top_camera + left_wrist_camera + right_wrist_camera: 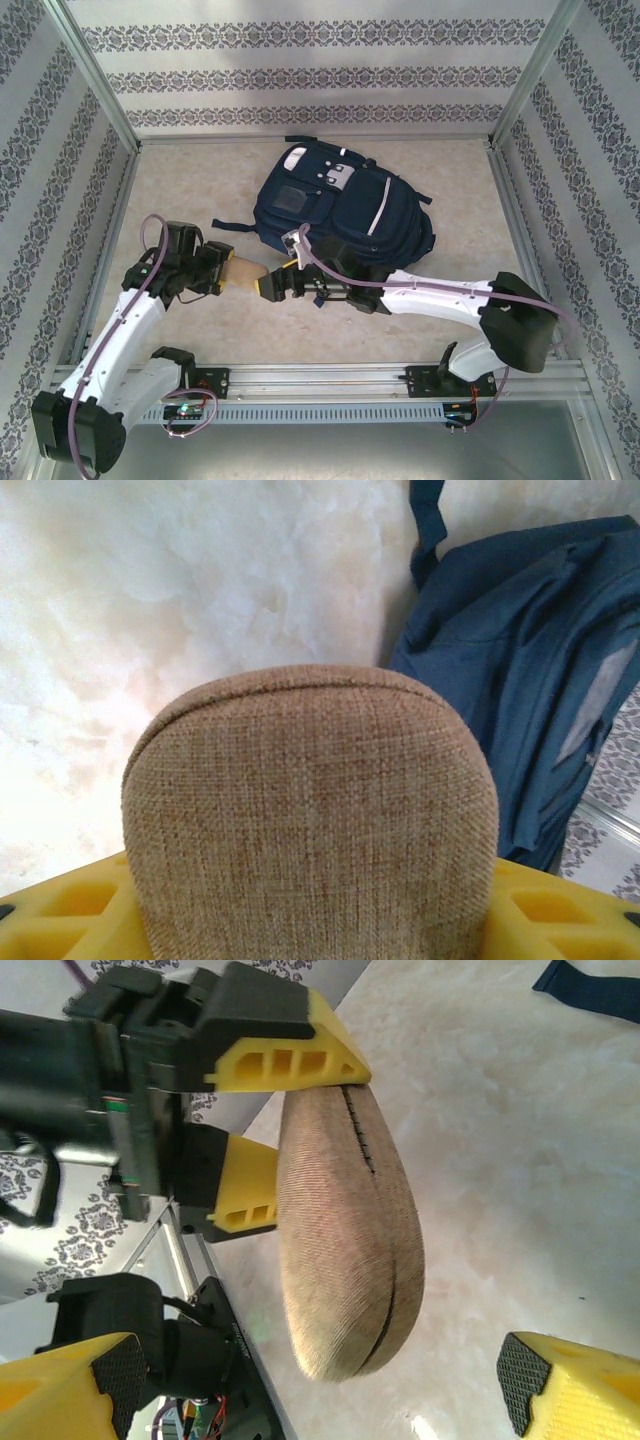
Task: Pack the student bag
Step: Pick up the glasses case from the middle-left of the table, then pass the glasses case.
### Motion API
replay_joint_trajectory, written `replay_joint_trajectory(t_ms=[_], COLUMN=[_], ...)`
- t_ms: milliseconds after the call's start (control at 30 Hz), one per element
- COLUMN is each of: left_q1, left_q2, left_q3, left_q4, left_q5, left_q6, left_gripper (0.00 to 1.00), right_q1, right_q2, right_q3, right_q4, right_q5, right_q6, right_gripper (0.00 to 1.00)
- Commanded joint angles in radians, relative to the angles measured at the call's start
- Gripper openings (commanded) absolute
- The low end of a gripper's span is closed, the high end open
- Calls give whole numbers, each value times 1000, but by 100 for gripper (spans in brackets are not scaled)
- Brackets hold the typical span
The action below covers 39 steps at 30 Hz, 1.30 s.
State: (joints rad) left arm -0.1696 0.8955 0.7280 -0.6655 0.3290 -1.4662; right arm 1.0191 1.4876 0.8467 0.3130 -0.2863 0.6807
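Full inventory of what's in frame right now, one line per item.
student bag: 1, navy with thin white stripes, lying at the back centre of the table
fabric pouch: 1, tan, held by one end in front of the bag
table: 1, pale beige, marbled
walls: 3, white with grey floral bands, around the table
left gripper: 1, black with yellow fingers, shut on the pouch
right gripper: 1, same colours, open at the pouch's free end, not touching it

Tan woven pouch [350, 1240]; pale marbled table [330, 338]
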Motion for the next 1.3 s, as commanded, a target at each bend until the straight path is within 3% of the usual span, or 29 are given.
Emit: replay_joint_trajectory(t_ms=[0,233,500,900,967,1033,1100,1267], left_q1=[-10,-16,-21,-21,-22,-22,-21,-34], left_q2=[-36,-42,-44,-32,-30,-25,-13,37], left_q3=[-9,-25,-47,-64,-65,-51,-21,70], left_q4=[-19,-10,38,60,62,64,48,82], left_q5=[-3,0,23,24,28,32,24,34], left_q6=[-44,-42,-59,-58,-49,-14,47,224], left_gripper=[57,56,56,56,63,83,95,100], right_q1=[16,30,40,47,47,43,31,-42], right_q2=[51,165,276,292,285,251,195,6], right_q3=[38,69,77,77,69,48,15,-80], right_q4=[104,261,458,441,442,436,380,245], right_q5=[1,-29,-26,19,29,63,116,220], right_q6=[22,93,207,220,218,204,186,170], right_gripper=[91,88,78,40,38,37,36,28])
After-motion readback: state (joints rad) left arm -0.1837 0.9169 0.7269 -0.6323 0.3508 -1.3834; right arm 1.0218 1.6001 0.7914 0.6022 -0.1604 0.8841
